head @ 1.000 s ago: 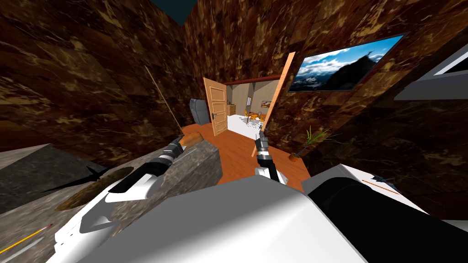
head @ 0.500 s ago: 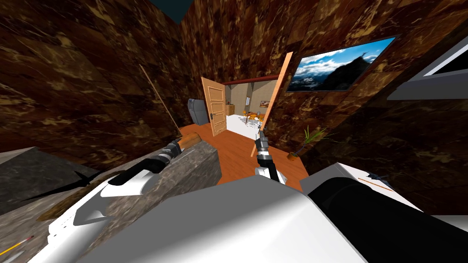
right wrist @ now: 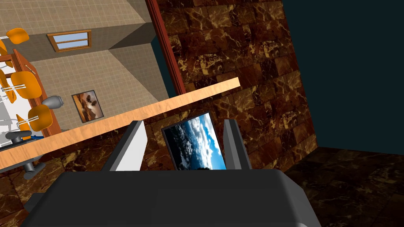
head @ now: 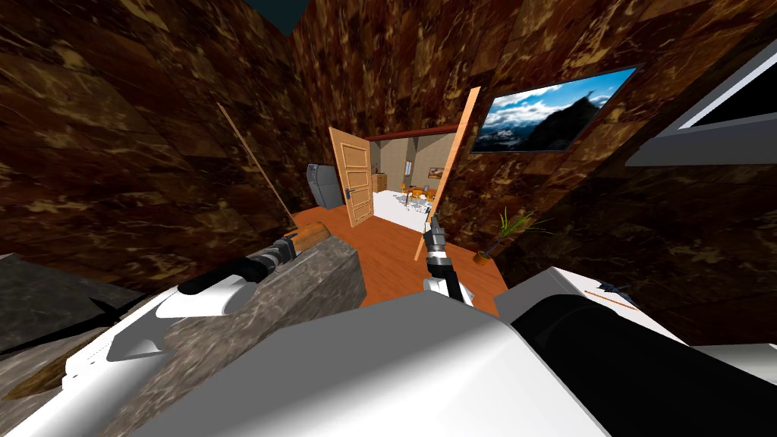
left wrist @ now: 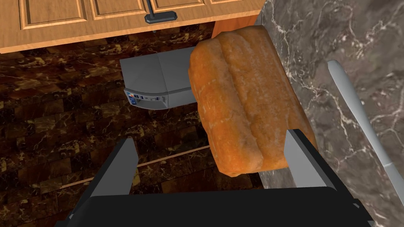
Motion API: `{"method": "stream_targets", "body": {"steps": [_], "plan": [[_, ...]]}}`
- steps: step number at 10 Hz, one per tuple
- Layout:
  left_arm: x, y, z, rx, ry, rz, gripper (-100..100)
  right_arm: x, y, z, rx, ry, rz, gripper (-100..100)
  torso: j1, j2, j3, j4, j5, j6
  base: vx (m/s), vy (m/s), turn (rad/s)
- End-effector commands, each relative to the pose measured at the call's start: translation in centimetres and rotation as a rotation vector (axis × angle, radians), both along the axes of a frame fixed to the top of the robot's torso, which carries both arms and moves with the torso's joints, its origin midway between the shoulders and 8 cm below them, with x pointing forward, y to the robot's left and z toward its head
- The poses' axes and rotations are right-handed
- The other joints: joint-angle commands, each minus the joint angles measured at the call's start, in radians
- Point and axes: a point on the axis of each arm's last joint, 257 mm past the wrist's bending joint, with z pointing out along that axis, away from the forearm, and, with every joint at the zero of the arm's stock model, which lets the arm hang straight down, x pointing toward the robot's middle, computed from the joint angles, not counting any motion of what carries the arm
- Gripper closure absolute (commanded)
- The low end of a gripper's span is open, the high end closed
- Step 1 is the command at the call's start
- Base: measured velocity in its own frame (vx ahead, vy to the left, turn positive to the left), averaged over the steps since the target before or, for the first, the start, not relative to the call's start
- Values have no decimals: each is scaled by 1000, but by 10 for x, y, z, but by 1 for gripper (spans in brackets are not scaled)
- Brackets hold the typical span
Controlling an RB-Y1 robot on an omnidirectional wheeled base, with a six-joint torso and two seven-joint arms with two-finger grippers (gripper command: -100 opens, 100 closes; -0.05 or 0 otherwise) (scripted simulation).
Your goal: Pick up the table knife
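A light grey table knife (left wrist: 355,102) lies flat on the marbled grey counter (left wrist: 347,35). Next to it, at the counter's end, rests an orange-brown bread loaf (left wrist: 240,98). My left gripper (left wrist: 211,165) is open over that end. The loaf's near end sits between the fingers, close to one finger (left wrist: 303,157), while the knife lies outside the gap, beyond that same finger. In the head view the left gripper (head: 287,244) reaches along the counter (head: 303,281) to the loaf (head: 315,234). My right gripper (head: 434,231) is held up over the floor, open and empty.
A grey box-like appliance (left wrist: 158,84) stands on the floor past the counter's end, by an open wooden door (head: 353,176). Another open wooden door (head: 448,174), seen edge-on, stands near the right arm. A potted plant (head: 504,231) and white furniture (head: 592,296) are on the right.
My view has swung, so the counter's things at the lower left slid out of the picture. The left gripper stays at the loaf; the right arm holds its place.
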Motion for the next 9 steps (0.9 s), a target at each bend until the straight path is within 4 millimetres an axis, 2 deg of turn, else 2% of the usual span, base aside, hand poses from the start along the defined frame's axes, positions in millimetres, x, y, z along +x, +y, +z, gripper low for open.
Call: {"method": "stream_targets", "body": {"steps": [1,2,3,4,5,9], "plan": [[2,16,-12,-32,67,32,-100,0,0,0,0,0,0,0,0,0,0,0,0,0,32,-18,-63],[-1,18,-19,-29,97,41,-100,0,0,0,0,0,0,0,0,-1,0,0,0,0,26,-15,-49],[1,33,-24,-57,138,69,-100,0,0,0,0,0,0,0,0,0,0,0,0,0,29,-18,-86],[-2,34,-30,-58,163,76,-100,0,0,0,0,0,0,0,0,0,0,0,0,0,23,-9,-32],[-2,47,-34,-87,206,105,-100,0,0,0,0,0,0,0,0,0,0,0,0,0,24,-12,-80],[-15,77,-57,-154,351,194,-100,0,0,0,0,0,0,0,1,0,0,0,0,0,26,-9,-54]]}}
